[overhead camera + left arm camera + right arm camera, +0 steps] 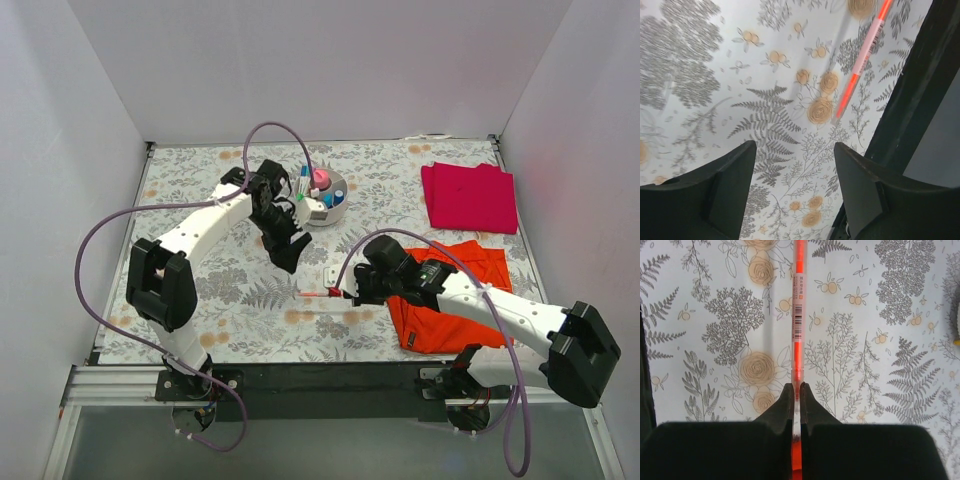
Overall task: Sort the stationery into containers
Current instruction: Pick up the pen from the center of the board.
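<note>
My right gripper [345, 293] is shut on the orange-pink pen [318, 294] and holds it level above the floral table, tip pointing left. In the right wrist view the pen [797, 315] runs straight out from between the closed fingertips [787, 400]. The pen also shows in the left wrist view [862, 57]. My left gripper [287, 250] is open and empty, hanging over the table between the bowl and the pen; its fingers [732, 175] stand wide apart. The round off-white bowl [338, 208] stands at the back middle and holds a pink-capped bottle [321, 178], a small blue cylinder [339, 196] and capped markers.
A folded magenta cloth [468, 195] lies at the back right. A folded orange cloth [440, 320] lies under my right arm. A small white piece [330, 273] is mounted on my right gripper just above the pen. White walls enclose the table on three sides.
</note>
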You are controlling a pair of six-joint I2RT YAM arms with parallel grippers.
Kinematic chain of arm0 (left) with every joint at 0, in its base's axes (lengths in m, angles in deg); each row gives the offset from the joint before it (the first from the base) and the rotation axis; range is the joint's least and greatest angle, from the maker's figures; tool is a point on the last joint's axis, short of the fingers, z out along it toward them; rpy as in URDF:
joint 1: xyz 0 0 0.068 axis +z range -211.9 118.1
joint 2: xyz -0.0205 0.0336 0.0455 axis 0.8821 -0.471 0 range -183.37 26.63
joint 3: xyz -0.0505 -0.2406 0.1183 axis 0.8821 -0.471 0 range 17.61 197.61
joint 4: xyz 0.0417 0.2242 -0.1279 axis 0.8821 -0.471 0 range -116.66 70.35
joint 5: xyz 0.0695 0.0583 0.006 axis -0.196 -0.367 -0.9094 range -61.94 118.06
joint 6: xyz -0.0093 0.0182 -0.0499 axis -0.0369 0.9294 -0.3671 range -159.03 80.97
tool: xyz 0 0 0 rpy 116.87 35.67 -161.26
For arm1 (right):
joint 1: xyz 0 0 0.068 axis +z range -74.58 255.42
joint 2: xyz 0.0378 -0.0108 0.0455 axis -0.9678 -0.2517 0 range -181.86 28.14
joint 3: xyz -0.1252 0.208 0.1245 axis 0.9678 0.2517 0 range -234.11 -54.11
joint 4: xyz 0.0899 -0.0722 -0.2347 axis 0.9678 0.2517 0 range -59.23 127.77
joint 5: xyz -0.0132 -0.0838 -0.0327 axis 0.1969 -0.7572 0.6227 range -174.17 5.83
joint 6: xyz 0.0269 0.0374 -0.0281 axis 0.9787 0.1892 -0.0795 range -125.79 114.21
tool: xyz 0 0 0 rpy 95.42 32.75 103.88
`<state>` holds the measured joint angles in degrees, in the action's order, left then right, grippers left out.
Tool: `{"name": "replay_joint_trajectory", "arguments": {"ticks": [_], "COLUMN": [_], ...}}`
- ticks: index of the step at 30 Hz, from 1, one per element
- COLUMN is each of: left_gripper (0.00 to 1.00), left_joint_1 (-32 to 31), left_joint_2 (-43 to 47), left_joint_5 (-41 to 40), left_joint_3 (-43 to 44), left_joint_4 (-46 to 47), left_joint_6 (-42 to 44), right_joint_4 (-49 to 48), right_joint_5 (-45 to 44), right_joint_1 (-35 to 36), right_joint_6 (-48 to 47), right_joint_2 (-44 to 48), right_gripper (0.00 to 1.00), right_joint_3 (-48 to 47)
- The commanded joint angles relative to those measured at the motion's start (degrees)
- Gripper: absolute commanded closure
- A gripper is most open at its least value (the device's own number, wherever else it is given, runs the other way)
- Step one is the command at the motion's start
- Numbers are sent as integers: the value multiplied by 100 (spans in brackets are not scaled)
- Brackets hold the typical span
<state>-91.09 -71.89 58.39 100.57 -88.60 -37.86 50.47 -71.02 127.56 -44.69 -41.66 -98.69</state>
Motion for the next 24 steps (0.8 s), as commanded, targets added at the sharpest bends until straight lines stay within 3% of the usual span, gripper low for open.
{"name": "replay_joint_trajectory", "arguments": {"ticks": [1,3,7,11,19,23,24], "left_gripper": [32,30,38,37,35,39,44], "left_joint_1": [80,72,80,80,89,89,89], "left_joint_2": [-80,-80,-273,-361,-387,-431,-440], "left_joint_5": [711,1009,1984,2811,3093,3173,3172], "left_joint_3": [827,854,521,134,-227,-262,-263], "left_joint_4": [-1103,-1103,-1095,-972,-216,-224,-224], "left_joint_6": [59,68,-273,-310,-697,-644,-644], "right_joint_4": [542,517,298,-10,165,174,157], "right_joint_5": [-304,-400,-322,-278,65,100,109], "right_joint_1": [-72,-72,-72,-72,77,147,182], "right_joint_6": [-932,-1355,-2095,-2841,-2887,-2834,-2825], "right_joint_2": [405,493,599,722,512,292,257], "right_gripper": [99,99,99,99,99,99,99], "right_joint_3": [-287,-358,-394,-280,-754,-886,-912]}}
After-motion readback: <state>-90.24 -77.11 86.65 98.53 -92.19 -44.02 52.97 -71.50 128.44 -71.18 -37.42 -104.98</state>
